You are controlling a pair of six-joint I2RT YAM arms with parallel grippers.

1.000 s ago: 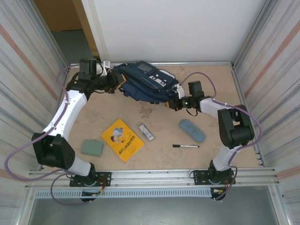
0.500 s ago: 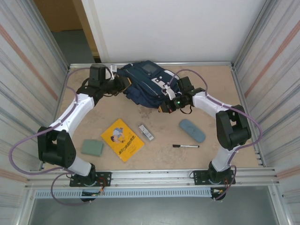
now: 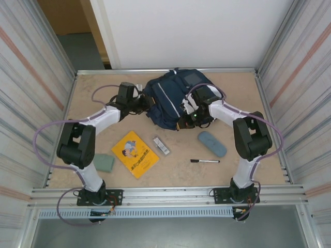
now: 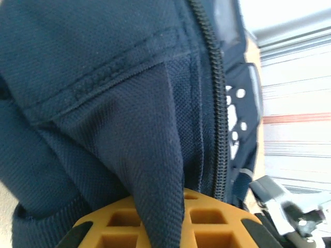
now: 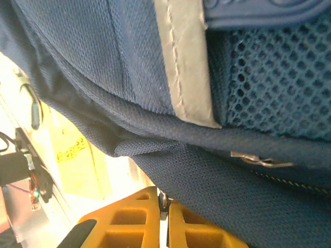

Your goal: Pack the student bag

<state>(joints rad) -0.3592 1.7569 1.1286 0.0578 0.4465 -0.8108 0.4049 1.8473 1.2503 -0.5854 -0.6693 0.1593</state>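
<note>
The table [image 3: 103, 134] carries the student bag [image 3: 170, 95] at its far middle, a navy heap with pale stripes and a white patch whose print is too small to read. A zip [image 4: 217, 103] along its side runs closed in the left wrist view, and nothing inside the bag can be seen. The left tool [image 3: 144, 105] sits at the bag's left edge with its orange pads [image 4: 212, 222] clamped on a fold of navy cloth. The right tool [image 3: 185, 120] is at the bag's near right edge, below a grey stripe [image 5: 183, 62] and blue mesh [image 5: 279, 77], its pads [image 5: 134, 219] pressed together with a thin edge of the fabric caught at their tips. Near of the bag lies a yellow book [image 3: 135, 153] with a cartoon figure and lettering that cannot be read. A blue-grey case [image 3: 212, 143] lies closed to the right, and a green pouch [image 3: 103, 163] lies left of the book. A small silver bar [image 3: 162, 145] rests just right of the book, and a black pen [image 3: 205, 161] lies near of the case.
</note>
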